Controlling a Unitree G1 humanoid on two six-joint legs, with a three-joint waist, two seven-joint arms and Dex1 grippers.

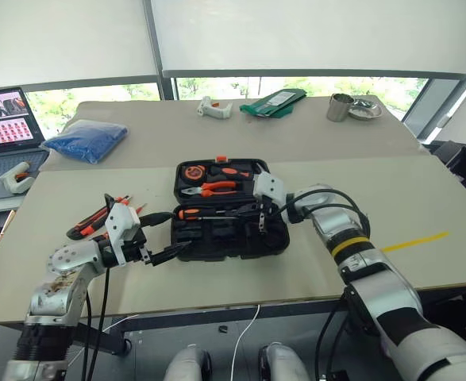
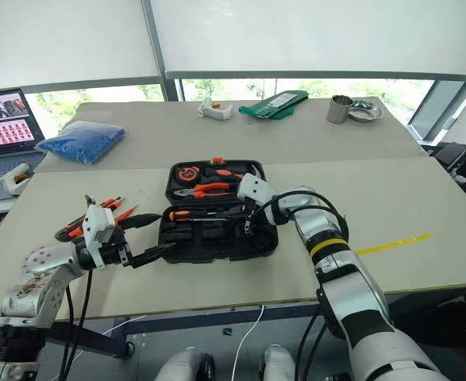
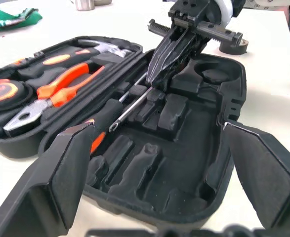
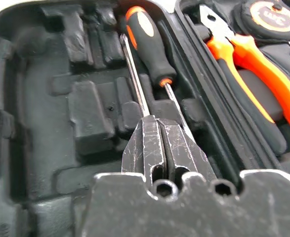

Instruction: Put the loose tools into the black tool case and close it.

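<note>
The black tool case lies open in the middle of the table, with pliers, tape measure and hammer in its far half. In the near half a black-and-orange screwdriver lies in a slot, and a second thin shaft runs beside it. My right gripper is shut, and its tips sit on that shaft; I cannot tell whether it is pinched. My left gripper is open and empty at the case's left end. More loose tools, orange and black, lie on the table left of the case.
A laptop and a blue bag are at the far left. A green pouch, a white handle, a metal cup and a dish line the far table. Yellow tape marks the right side.
</note>
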